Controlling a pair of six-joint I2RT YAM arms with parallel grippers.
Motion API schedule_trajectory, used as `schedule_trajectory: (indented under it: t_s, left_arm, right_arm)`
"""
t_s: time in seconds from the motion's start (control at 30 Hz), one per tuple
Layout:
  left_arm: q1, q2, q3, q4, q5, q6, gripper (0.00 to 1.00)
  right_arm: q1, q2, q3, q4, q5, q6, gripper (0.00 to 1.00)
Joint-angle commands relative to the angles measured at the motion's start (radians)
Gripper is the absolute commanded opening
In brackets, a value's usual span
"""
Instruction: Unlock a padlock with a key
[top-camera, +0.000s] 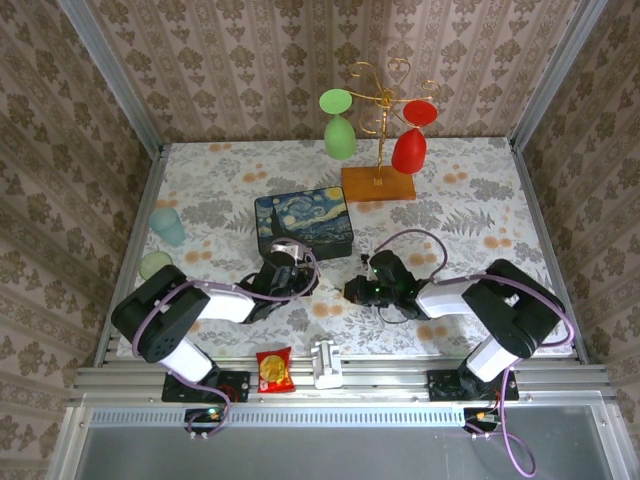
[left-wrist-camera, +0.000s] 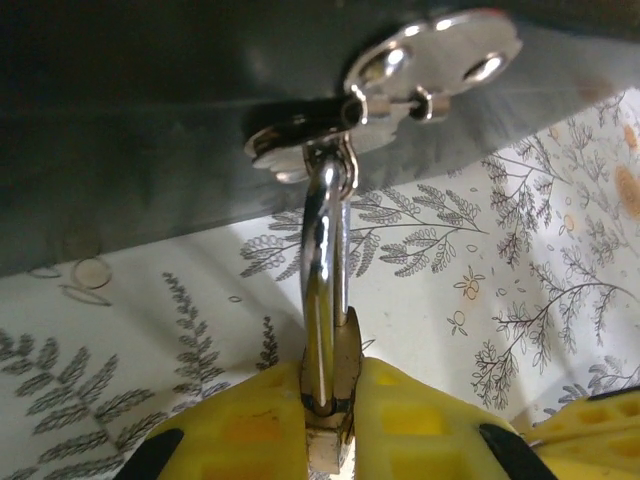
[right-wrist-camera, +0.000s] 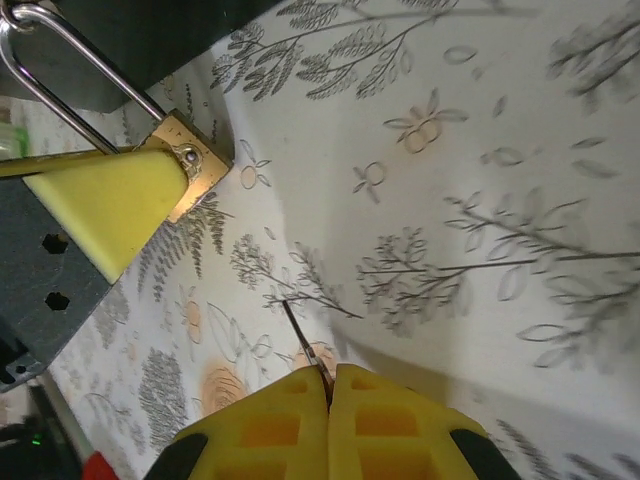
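Observation:
The small brass padlock (left-wrist-camera: 334, 425) is pinched between my left gripper's (left-wrist-camera: 333, 375) yellow fingers, which are shut on its body. Its silver shackle (left-wrist-camera: 322, 250) runs up through the metal hasp (left-wrist-camera: 400, 70) on the dark box wall. From the right wrist view the padlock (right-wrist-camera: 192, 168) shows at the upper left beside the left yellow finger (right-wrist-camera: 100, 205). My right gripper (right-wrist-camera: 328, 378) is shut on the key (right-wrist-camera: 298, 330), whose thin blade juts out, well short of the padlock. From above, the left gripper (top-camera: 283, 262) sits at the box front and the right gripper (top-camera: 352, 291) to its right.
The painted box (top-camera: 303, 222) stands mid-table. A wooden-based gold rack (top-camera: 378, 182) with a green and a red glass is behind it. Two pale cups (top-camera: 167, 226) sit at the left edge. A red-and-yellow snack packet (top-camera: 275, 370) and a white clip (top-camera: 327, 362) lie near the front.

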Motion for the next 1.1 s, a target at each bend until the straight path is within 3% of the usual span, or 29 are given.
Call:
schedule_trajectory:
  t_s: [0.0,0.37,0.53,0.67,1.07]
  left_arm:
    - [0.013,-0.039,-0.023,0.068,0.031,-0.076,0.08]
    - [0.024,-0.052,-0.092,0.275,0.040,-0.236,0.00]
    - [0.025,-0.052,-0.085,0.297,0.055,-0.259,0.00]
    - [0.024,-0.071,-0.090,0.307,0.048,-0.276,0.00]
    - [0.022,-0.143,-0.087,0.270,0.027,-0.285,0.00]
  right_arm:
    - [0.013,0.036,0.009,0.181,0.020,0.150,0.00]
    - [0.011,0.153,-0.088,0.503,0.004,0.373,0.00]
    - [0.014,0.211,-0.096,0.644,-0.022,0.409,0.00]
    - [0.011,0.283,-0.100,0.818,-0.032,0.541,0.00]
    - [0.022,0.256,-0.072,0.819,-0.044,0.564,0.00]
